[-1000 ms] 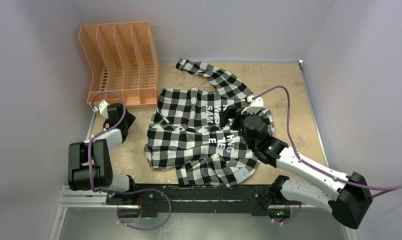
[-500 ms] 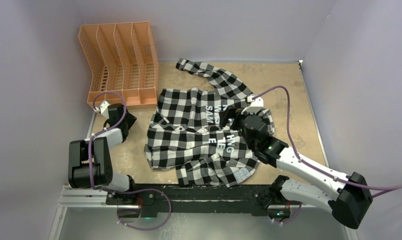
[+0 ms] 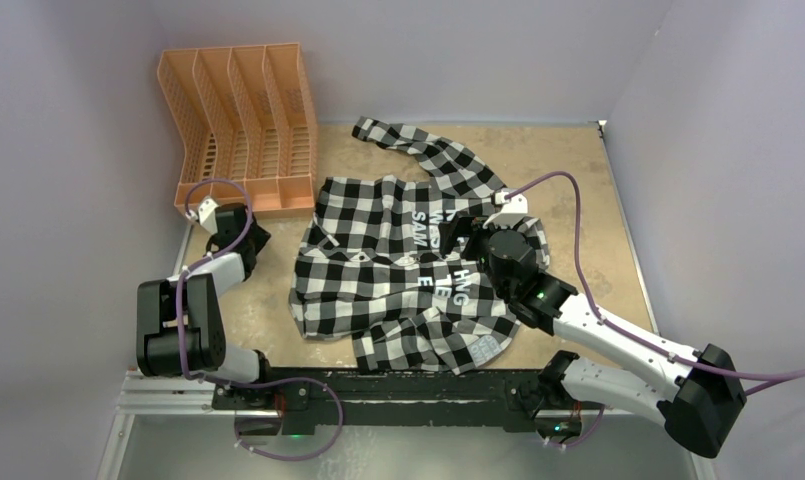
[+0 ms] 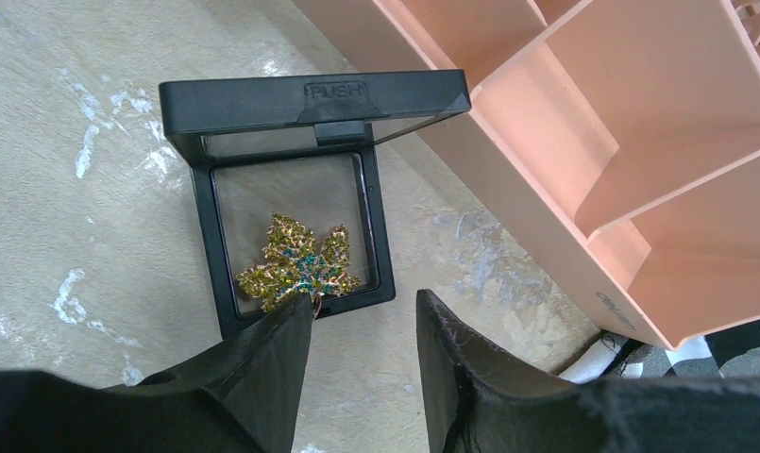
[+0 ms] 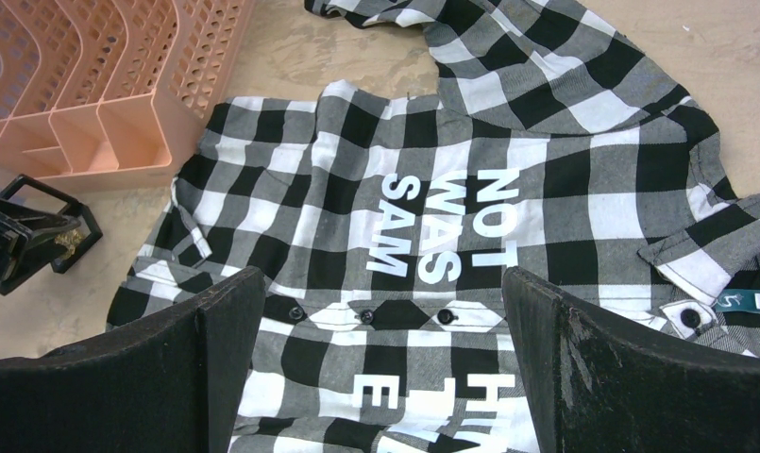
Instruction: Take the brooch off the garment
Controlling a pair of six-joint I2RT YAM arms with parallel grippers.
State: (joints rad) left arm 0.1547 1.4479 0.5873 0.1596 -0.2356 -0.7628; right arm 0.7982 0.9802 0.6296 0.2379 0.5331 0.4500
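Observation:
The brooch is a gold leaf-shaped pin with green stones. It lies inside an open black display box on the table, off the garment. My left gripper is open and empty just near of the box, and its left fingertip overlaps the brooch's lower edge in view. The garment, a black-and-white check shirt with white lettering, is spread mid-table. My right gripper is open and empty above the shirt's button line. The box and brooch show at the left of the right wrist view.
An orange file organiser stands at the far left, right beside the box. The left gripper sits in front of the organiser, left of the shirt. The right arm reaches in from the near right. Walls enclose the table.

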